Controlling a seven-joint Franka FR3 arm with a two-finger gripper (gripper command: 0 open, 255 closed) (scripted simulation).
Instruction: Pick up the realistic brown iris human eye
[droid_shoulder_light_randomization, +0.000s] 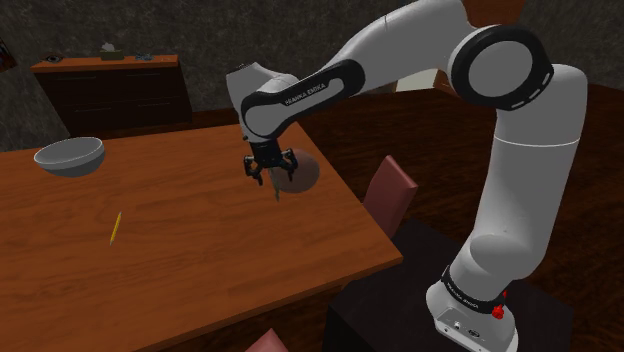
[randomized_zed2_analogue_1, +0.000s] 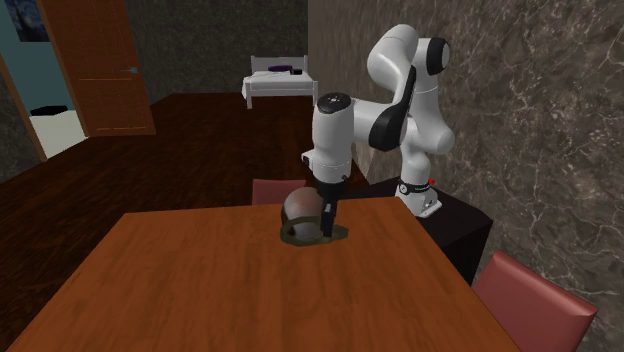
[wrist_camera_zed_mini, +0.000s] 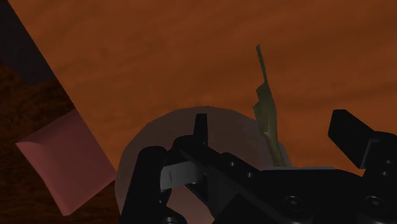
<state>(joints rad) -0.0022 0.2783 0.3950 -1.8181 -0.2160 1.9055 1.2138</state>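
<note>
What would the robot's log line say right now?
task: pick up eyeball | gripper: open, at eyeball | eyeball: on wooden table, not gripped

Brown wooden counter (droid_shoulder_light_randomization: 200, 260) | round grey bowl (droid_shoulder_light_randomization: 69, 156) near its far corner | thin yellow pencil (droid_shoulder_light_randomization: 115, 228) lying flat, well apart from bowl | dull red chair (droid_shoulder_light_randomization: 388, 190) at counter edge | dark wooden dresser (droid_shoulder_light_randomization: 110, 90) against wall | white bed (randomized_zed2_analogue_1: 278, 85) far behind

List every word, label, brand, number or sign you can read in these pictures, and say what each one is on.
"FRANKA EMIKA": small white letters on the dark band of the forearm, shoulder view.
White lettering on the dark ring at the arm's foot, shoulder view: too small to read.
No other writing can be read on the table, the furniture or the walls.
</note>
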